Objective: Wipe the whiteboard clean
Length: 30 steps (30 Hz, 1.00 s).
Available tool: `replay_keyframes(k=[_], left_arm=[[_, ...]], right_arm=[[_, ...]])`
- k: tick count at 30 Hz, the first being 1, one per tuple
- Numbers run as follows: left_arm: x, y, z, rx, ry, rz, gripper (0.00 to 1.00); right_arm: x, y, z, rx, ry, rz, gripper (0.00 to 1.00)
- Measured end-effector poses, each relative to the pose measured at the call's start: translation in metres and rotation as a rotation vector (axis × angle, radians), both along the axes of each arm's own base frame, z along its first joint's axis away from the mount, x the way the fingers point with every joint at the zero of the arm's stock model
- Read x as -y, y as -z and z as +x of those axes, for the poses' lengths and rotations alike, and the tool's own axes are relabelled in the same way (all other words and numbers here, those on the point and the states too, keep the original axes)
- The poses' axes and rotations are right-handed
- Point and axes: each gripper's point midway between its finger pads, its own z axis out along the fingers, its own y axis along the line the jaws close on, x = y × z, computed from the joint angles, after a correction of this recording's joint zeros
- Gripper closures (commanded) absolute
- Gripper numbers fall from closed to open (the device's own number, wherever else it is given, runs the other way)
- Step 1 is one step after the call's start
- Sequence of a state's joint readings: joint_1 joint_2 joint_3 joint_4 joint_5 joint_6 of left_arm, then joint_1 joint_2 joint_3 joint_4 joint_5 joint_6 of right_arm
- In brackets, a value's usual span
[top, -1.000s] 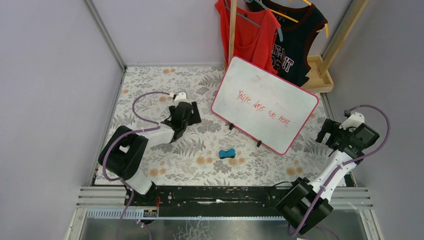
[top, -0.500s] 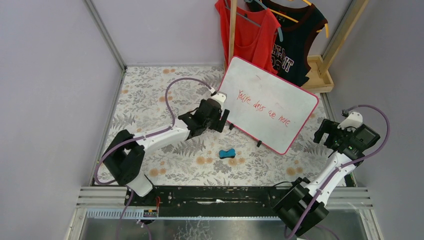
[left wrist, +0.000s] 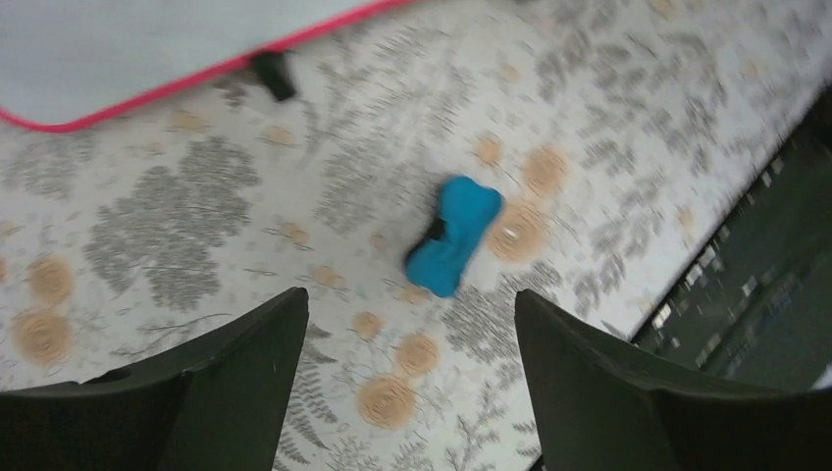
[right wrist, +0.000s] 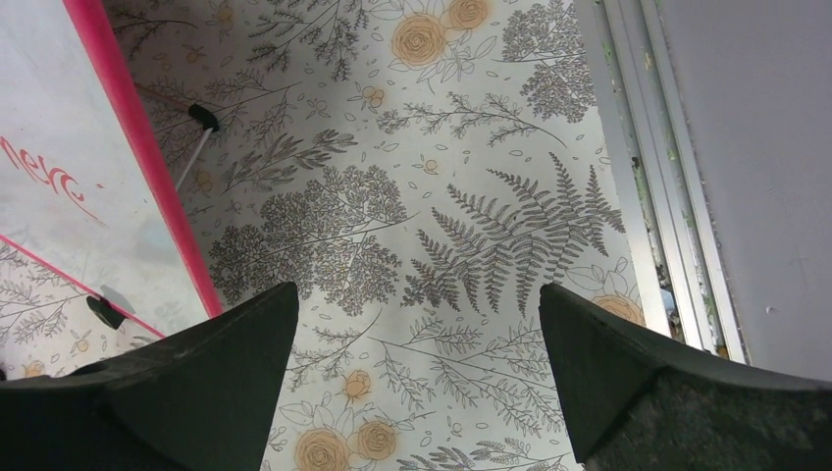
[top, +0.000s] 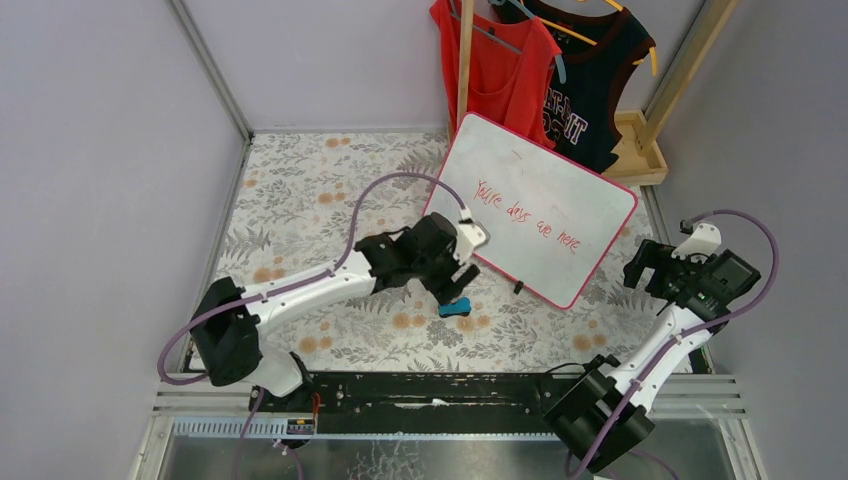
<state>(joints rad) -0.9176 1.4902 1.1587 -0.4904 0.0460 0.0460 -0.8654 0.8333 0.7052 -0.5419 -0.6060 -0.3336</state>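
A little way in from the near edge of the table, the fern-and-flower patterned tablecloth [top: 300, 200] carries the small blue bone-shaped eraser [top: 455, 307], lying free. The left gripper [top: 452, 290] hangs right above it, jaws spread wide and holding nothing. In its wrist view the eraser [left wrist: 453, 235] lies slanted and a little ahead of the gap between the fingers, not between them. The right gripper [top: 650, 270], equally wide open and empty, hovers over bare cloth just off the board's right-hand edge.

Behind the eraser, toward the far right of the table, stands the large white whiteboard with rounded corners and a thin pink-red frame [top: 530, 210]. It is propped on small black feet [top: 518, 288] and turned at an angle. Its red handwriting is unwiped and seems to read "You're days are here", though the middle words are unsure.

Farthest back, a red tank top [top: 490, 70] and a black tank top [top: 590, 90] hang by a wooden rack [top: 640, 140]. The black one bears white lettering, mostly hidden, with only "IT" plain.

Two things look risky. If the jaws close before they straddle the eraser, they would likely grasp nothing, or a finger landing on its slanted end could skid it across the cloth. Later, a hard wipe could slide or tip the board back toward the clothes — it rests only on those small feet, and only a thin rear leg braces it.
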Motion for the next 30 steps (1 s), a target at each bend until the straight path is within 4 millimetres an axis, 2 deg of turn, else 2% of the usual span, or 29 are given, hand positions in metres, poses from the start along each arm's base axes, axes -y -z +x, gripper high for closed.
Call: replay_keyframes(k=[4,9,15,25,30], left_arm=[[0.004,0.014,-0.030,-0.026,0.117,0.071,0.25],[-0.007,0.034,-0.041,-0.036,0.165,0.141,0.25],[-0.018,0.056,-0.045,-0.048,0.181,0.197,0.28],[-0.004,0.099,-0.040,-0.096,0.229,0.251,0.37],[0.007,0.106,-0.037,-0.099,0.240,0.231,0.38]], right_arm=[[0.001,-0.002,0.003,-0.012,-0.020,0.018,0.01],[0.006,-0.023,0.016,0.002,-0.058,0.040,0.02],[0.000,-0.031,0.019,0.029,-0.088,0.059,0.01],[-0.004,-0.031,0.018,0.036,-0.097,0.066,0.01],[-0.005,-0.028,0.017,0.030,-0.097,0.073,0.02]])
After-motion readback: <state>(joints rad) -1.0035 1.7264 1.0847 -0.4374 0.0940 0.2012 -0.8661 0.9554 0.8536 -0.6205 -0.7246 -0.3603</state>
